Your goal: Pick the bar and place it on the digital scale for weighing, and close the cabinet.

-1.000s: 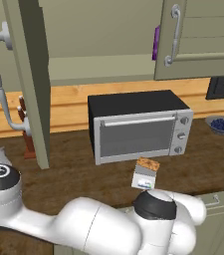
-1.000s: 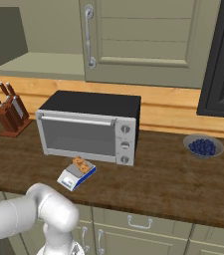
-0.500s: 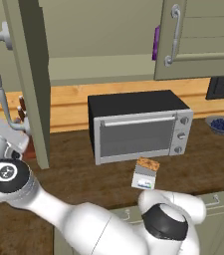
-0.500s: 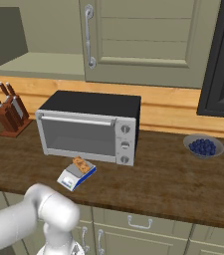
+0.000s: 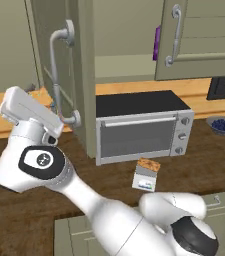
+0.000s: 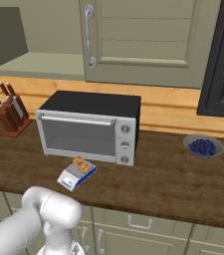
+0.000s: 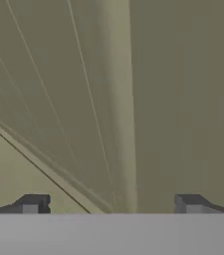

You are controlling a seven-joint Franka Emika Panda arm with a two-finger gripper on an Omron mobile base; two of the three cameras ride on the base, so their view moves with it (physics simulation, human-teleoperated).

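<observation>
kitchen tabletop point(image 6: 173, 184), late in the weighing job. at far left in the right base view, knife block point(image 6: 11, 117) against the wall. in the left base view, white arm raised at left beside open door of the cabinet point(image 5: 86, 75), door swung out edge-on over the tabletop, long curved handle point(image 5: 59, 75) facing the arm. tool point(image 7: 111, 206) spread wide and empty in the hand view, both dark tips far apart, pointed at a plain grey-green panel close ahead, apparently the cabinet door; contact with it not clear. further right, silver-and-black toaster oven point(image 5: 141, 130) behind the door edge. just in front of the oven, bar point(image 5: 149, 164) lying on the digital scale point(image 5: 145, 179), tan speckled slab resting on the white platform, bluish display strip toward the tabletop's front edge; same pair seen in the right base view, bar point(image 6: 81, 164) on scale point(image 6: 75, 176). purple box point(image 5: 157, 42) upright on the shelf inside the cabinet. at far right, bowl of blueberries point(image 6: 203, 146) well apart from everything else. first half judged done: bar placed for weighing. remaining: door not yet shut, a push on the panel toward the cabinet frame likely the closing step.
</observation>
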